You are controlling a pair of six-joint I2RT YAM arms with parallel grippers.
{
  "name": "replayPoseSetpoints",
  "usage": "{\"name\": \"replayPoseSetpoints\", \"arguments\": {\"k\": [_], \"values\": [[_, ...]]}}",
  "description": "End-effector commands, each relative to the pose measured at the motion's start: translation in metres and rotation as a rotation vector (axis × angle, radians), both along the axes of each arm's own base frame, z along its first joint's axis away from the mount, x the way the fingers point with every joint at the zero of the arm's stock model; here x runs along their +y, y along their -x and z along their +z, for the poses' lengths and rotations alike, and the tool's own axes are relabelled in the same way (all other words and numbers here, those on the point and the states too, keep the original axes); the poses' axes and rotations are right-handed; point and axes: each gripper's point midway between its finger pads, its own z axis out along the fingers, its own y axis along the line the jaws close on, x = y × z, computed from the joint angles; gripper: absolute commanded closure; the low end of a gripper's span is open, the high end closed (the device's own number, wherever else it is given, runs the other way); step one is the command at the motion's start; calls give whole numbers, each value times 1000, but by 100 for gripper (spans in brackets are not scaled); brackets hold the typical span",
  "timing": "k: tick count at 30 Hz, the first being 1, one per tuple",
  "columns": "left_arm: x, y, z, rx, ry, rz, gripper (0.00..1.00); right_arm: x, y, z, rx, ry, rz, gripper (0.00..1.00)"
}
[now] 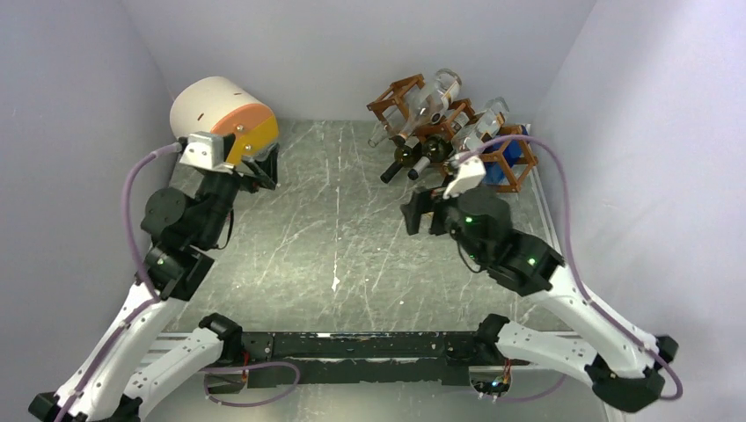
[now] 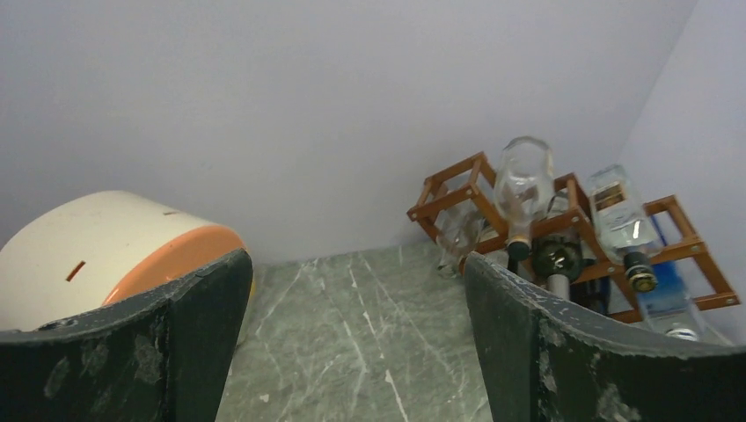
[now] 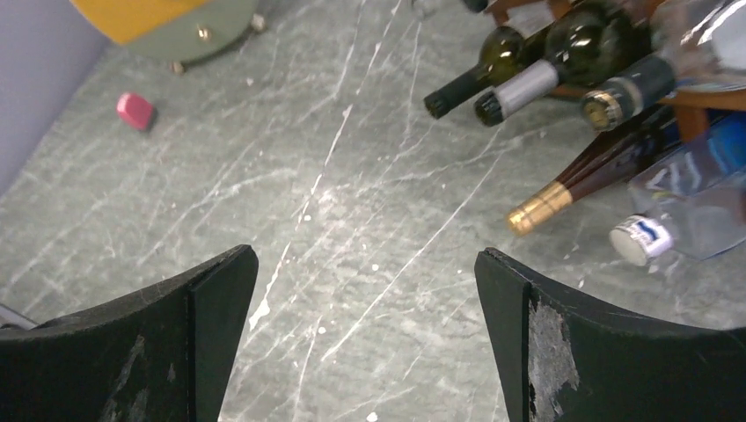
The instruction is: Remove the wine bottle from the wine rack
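Near the counter's far left edge, the left gripper (image 1: 261, 165) hangs spread and empty by the white-and-orange cylinder (image 1: 220, 110). The right gripper (image 1: 425, 214), also spread and empty, sits just short of the wine rack (image 2: 450, 170) in the far right corner. The dark wine bottle (image 3: 537, 83) pokes its silver-sleeved neck out toward it; being heavy, slick, breakable glass, it is probably best pinched at the neck.
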Motion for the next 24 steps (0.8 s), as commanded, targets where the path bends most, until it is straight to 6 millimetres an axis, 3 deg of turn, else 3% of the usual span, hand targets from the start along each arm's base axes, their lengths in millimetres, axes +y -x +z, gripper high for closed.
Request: {"name": "replayPoseSetpoints", "arguments": {"k": [1,5,13,16,19,24], "values": [[0,-21,-5,-14,-10,34,7,13,2,-5,33,40,-90,0],[-3,-40,-20,15,-30,48,7,35,7,-23,61,114,-114,0],[-8,-61,-38,46,-54,58,7,55,12,-55,89,216,-218,0],[-10,-64,-40,48,-59,52,7,50,6,-61,74,249,-286,0],[-12,-66,-40,44,-61,46,7,44,-12,-66,84,263,-306,0],[-12,-66,-37,28,-64,52,7,25,-43,-54,55,217,-327,0]]}}
